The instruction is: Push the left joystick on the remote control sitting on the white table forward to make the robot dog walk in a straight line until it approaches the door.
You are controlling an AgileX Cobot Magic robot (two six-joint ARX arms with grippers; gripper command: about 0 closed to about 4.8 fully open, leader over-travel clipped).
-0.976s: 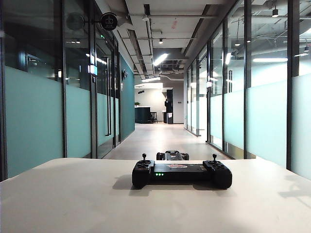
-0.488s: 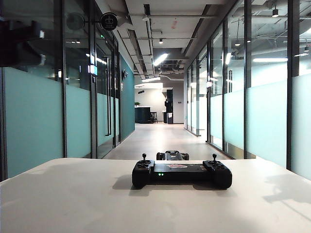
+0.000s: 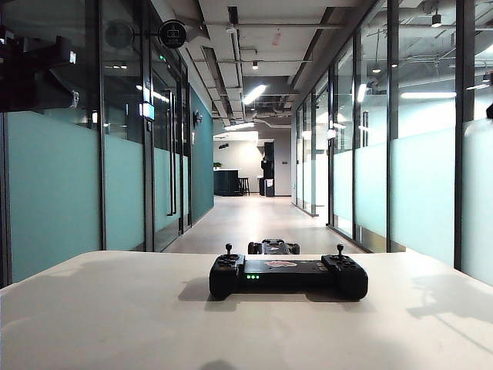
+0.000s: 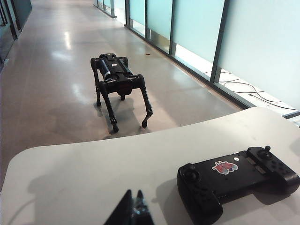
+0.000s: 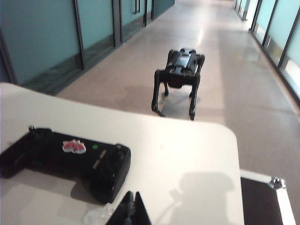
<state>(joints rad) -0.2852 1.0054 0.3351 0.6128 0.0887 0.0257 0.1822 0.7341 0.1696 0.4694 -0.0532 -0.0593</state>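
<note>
The right gripper [image 5: 130,206], jaws closed, hangs over the white table [image 5: 187,154] near the remote control [image 5: 70,157]; the robot dog [image 5: 180,77] stands beyond the table's far edge.

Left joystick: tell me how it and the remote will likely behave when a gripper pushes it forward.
The left joystick is a thin capped stick, so it will probably tilt easily and a tip could slip off. The remote lies loose on the smooth table, so it may slide. Its wide, flat shape makes tipping unlikely.

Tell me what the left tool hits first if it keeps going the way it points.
Probably nothing on the white table: the shut left tool aims nearly level, beside the black gamepad-shaped remote control, not at it. Depth is unclear.
</note>
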